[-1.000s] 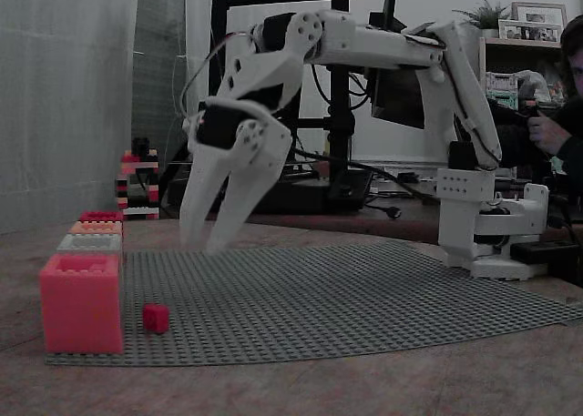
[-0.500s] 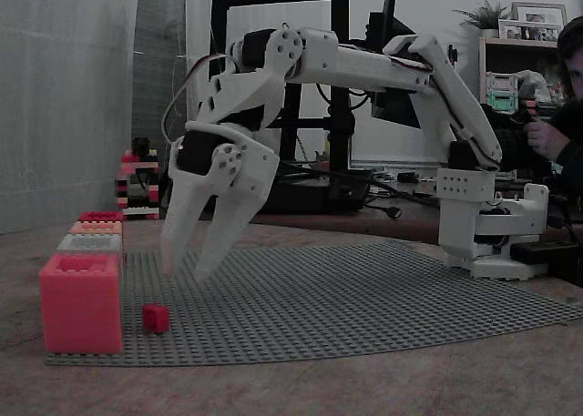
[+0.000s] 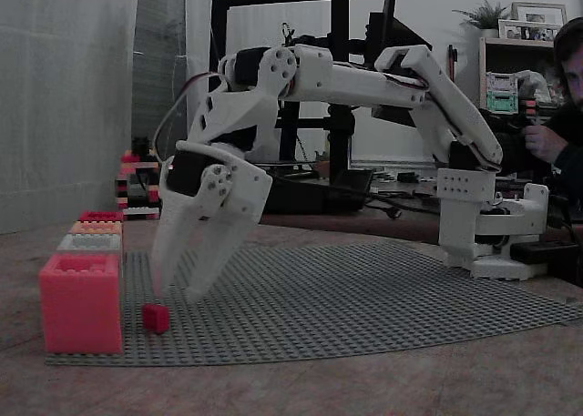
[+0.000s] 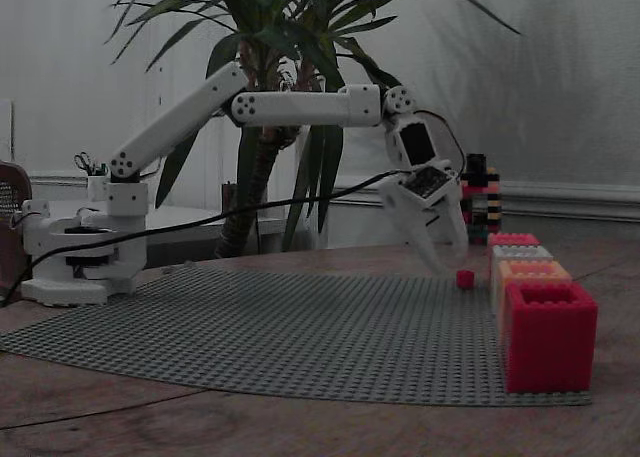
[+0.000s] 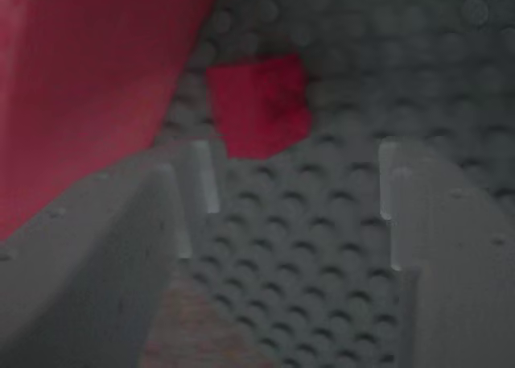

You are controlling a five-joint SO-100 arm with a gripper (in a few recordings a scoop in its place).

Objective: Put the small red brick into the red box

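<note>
Your tool [image 3: 178, 293] hangs low over the grey studded mat [image 3: 364, 293], fingers spread apart and holding nothing. The small red brick [image 3: 156, 318] sits on the mat just below and slightly ahead of the fingertips, untouched as far as the pictures show. In the wrist view the brick [image 5: 259, 104] lies just beyond the gap between the two fingers, a little toward the left one, so you would likely need to reach a touch further before closing.

The red box [image 3: 81, 302] stands at the near end of a row of boxes along the mat's edge, just beside the brick, open side up. In the other fixed view the box [image 4: 548, 335] appears nearest the camera, with the brick [image 4: 465, 278] further along the row.

So nothing of the task is done yet: the grasp, the lift and the drop into the box all remain. You are at the approach stage, close to the grasp.
</note>
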